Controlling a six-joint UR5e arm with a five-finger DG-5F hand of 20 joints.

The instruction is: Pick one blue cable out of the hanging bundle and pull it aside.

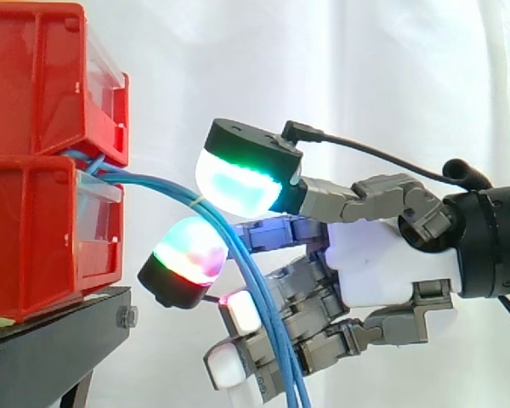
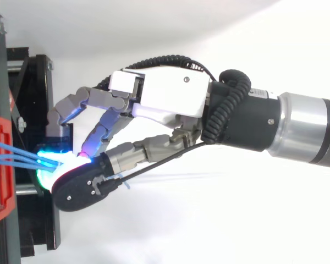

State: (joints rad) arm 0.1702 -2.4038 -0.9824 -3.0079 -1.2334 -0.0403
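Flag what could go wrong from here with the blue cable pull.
1. Several thin blue cables run bunched together right at the robot hand, so it may well drag more than one aside.
2. They come out between the stacked red plastic bins; a hard sideways pull could snag them on a bin edge or shift the bins on the black stand.

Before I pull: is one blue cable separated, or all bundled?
Bundled. In the side view the blue cables run side by side from the red bins down past the hand; none hangs apart.
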